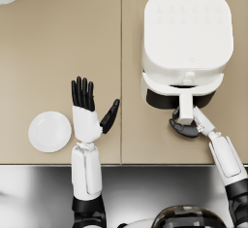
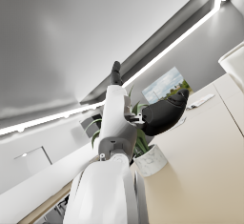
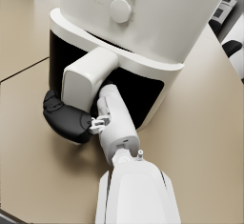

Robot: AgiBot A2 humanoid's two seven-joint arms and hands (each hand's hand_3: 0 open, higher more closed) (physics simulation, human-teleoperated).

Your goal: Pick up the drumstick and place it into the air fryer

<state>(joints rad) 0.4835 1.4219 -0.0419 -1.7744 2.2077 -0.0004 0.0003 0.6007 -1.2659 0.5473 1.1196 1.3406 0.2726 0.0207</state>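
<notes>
Two hands, different jobs: right hand (image 1: 184,126) wraps the air fryer (image 1: 186,33) drawer handle (image 3: 88,79), drawer barely out. Left hand (image 1: 89,106) spread wide, holding nothing, beside a bare white plate (image 1: 49,131). Drumstick not visible anywhere. Likely step: working the drawer; next, a straight move along its track.

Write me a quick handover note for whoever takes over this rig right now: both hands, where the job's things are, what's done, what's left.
Left hand: open, fingers spread, raised over the table beside the white plate, holding nothing.
Right hand: wrapped around the drawer handle of the air fryer.
Drawer: pulled out only slightly; its inside cannot be seen.
Drumstick: not visible in any view; the plate is empty.
Done: cannot confirm the drumstick went in.
Left: check the drawer for the drumstick; if it is there, probably just push the drawer shut.
</notes>
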